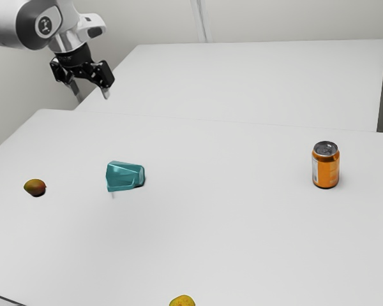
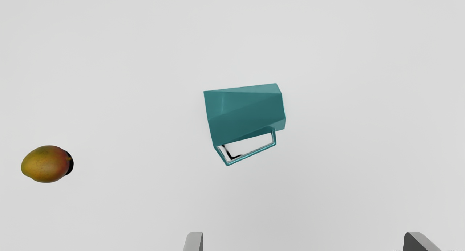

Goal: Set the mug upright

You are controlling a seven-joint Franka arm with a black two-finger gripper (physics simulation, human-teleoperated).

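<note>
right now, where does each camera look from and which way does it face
Exterior view: at the arm's side, facing down across the table, with the can toward the exterior view's right; the arm and hand show at its upper left.
Wrist view: on the hand, facing down at the table; two fingertips, wide apart, show at the bottom edge.
Shared: the mug, on its side, and the mango.

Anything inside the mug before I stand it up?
I can't tell: the mug lies on its side and its walls cover the interior. In the wrist view, nothing pokes out past either end.
</note>
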